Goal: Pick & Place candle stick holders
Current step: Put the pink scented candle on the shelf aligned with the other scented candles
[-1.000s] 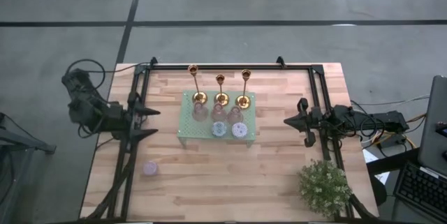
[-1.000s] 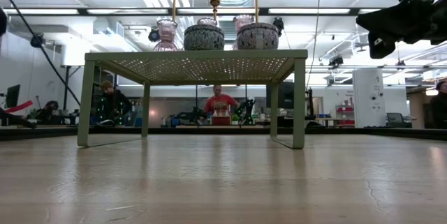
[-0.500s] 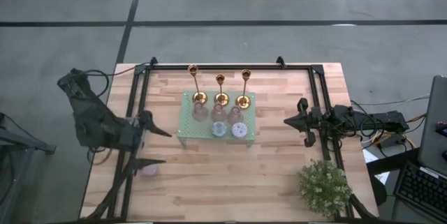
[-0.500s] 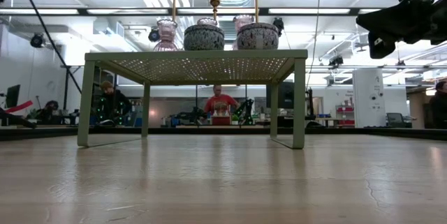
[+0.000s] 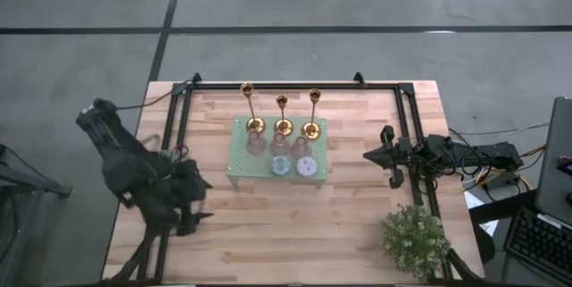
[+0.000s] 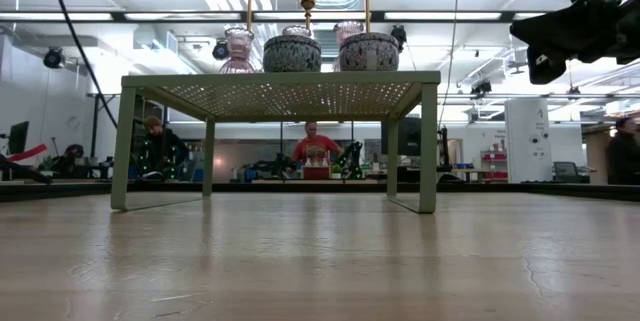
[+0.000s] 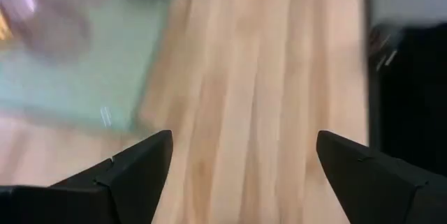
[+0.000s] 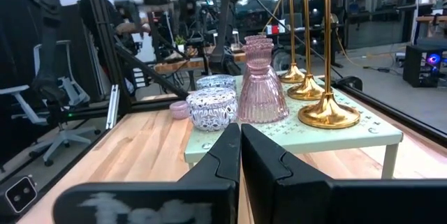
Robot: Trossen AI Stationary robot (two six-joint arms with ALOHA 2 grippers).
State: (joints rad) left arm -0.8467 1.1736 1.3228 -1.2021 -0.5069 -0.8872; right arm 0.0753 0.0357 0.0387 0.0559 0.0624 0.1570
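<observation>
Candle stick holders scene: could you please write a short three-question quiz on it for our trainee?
1. True or false: all three candle stick holders stand upright on the green stand.
2. The left gripper has its jaws: A) open, B) shut on a candle stick holder, C) shut on nothing.
3. What does the right gripper, waiting at the table's right side, hold?
Key: 1 true; 2 A; 3 nothing, its jaws are shut and empty.
</observation>
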